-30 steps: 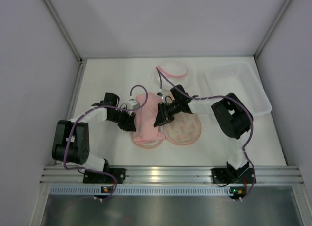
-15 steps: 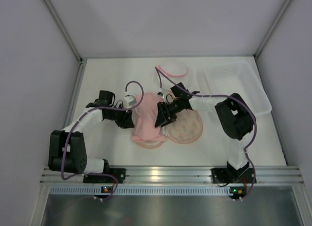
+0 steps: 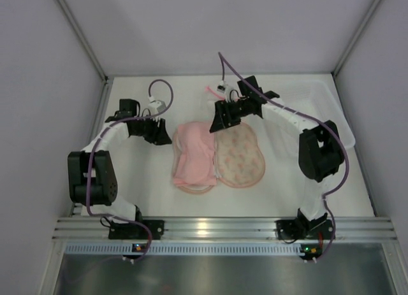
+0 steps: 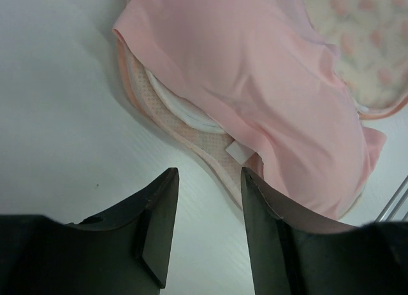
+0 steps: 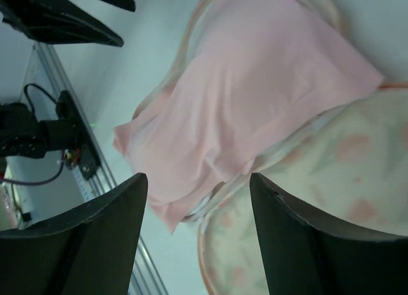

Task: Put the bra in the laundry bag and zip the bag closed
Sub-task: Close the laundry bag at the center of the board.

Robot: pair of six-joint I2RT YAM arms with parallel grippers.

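Note:
The salmon-pink bra (image 3: 193,156) lies spread over the left half of the open laundry bag, whose printed peach right half (image 3: 242,156) is uncovered. My left gripper (image 3: 166,137) stands open just left of the bag, holding nothing. My right gripper (image 3: 218,124) hovers open above the bag's far edge, also empty. In the left wrist view the open gripper (image 4: 208,174) is over bare table, with the bra (image 4: 255,72) and the bag's pink rim (image 4: 191,142) ahead. The right wrist view looks down between the open gripper's (image 5: 199,180) fingers at the bra (image 5: 255,104) and the bag's printed half (image 5: 344,199).
A clear plastic tray (image 3: 335,116) sits at the back right. A white mesh pouch with a pink rim (image 3: 213,91) lies behind the bag, mostly hidden by the right arm. Grey walls close in the table on three sides.
Both grippers have opened and pulled back from the bra, mostly toward the back. The bra now lies flatter on the bag's left half.

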